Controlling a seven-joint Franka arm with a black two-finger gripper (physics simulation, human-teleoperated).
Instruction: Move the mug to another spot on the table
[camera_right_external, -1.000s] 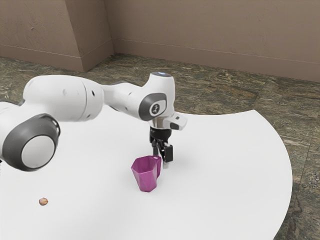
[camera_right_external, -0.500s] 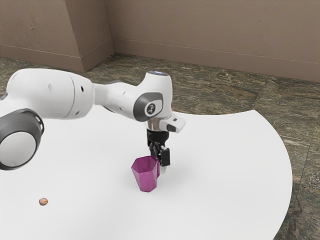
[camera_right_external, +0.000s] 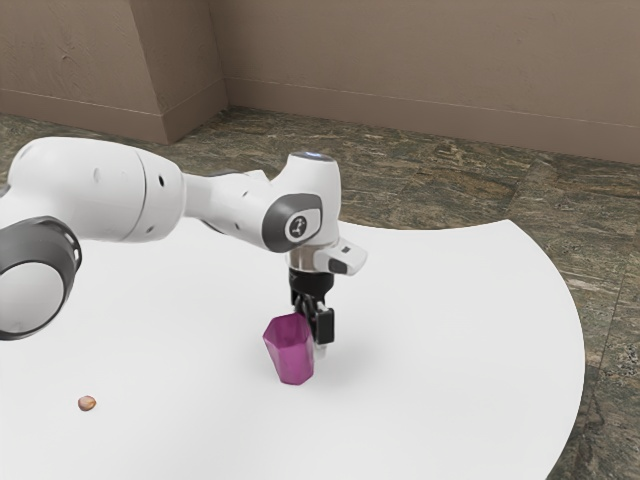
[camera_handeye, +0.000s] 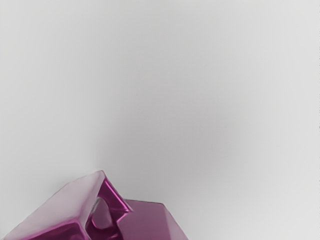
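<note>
Your arm has come down and in: the gripper (camera_right_external: 320, 333) now sits at the rim of the purple mug (camera_right_external: 290, 355), on the exterior view's right side. You cannot tell whether it has closed. The mug stands upright mid-table (camera_right_external: 480, 330), well clear of every edge, with bare room toward the exterior view's right.

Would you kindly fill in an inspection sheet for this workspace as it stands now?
Surface: white table, rounded edge, smooth.
Job's things: magenta mug, upright on the table.
Clutter: small brown bit on the table, well apart from the mug, toward the exterior view's left.
Grippers: black hand low beside the mug's rim, on its side toward the exterior view's right.
Cables: nothing seen.
Surroundings: mottled stone floor, brown walls.
</note>
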